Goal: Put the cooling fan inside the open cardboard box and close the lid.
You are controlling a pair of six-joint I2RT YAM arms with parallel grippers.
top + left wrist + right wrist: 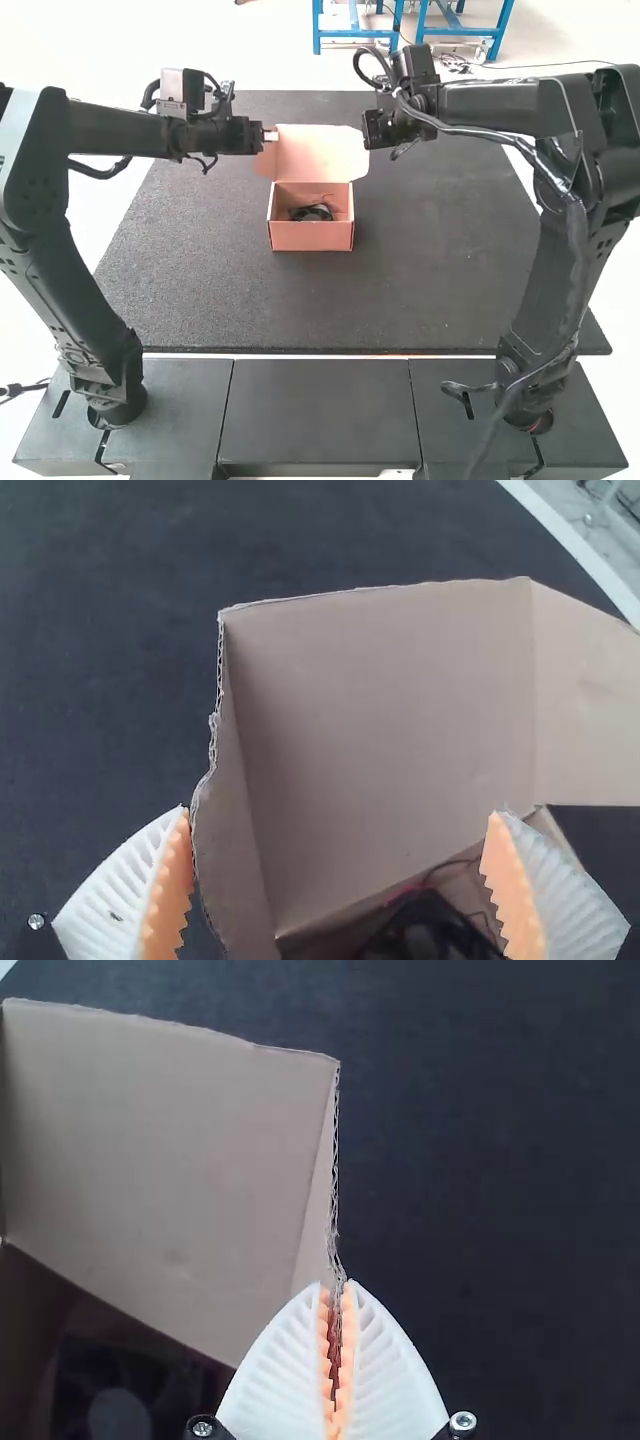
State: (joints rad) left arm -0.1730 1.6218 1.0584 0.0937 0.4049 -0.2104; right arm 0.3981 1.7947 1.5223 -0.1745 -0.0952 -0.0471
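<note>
Black rubber mat (200, 290), item one, nearest. Cardboard box (310, 232), mid-mat, open at the top; contents: one cooling fan (311, 212), dark, lying on the box floor. Lid (315, 152), raised behind the opening. My left gripper (338, 825): fingers apart, straddling the lid's left side flap. My right gripper (335, 1300): clamped on the lid's right edge.

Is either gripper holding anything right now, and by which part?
The right gripper pinches the side edge of the brown cardboard box's raised lid. The left gripper is open around the opposite edge, holding nothing.
</note>
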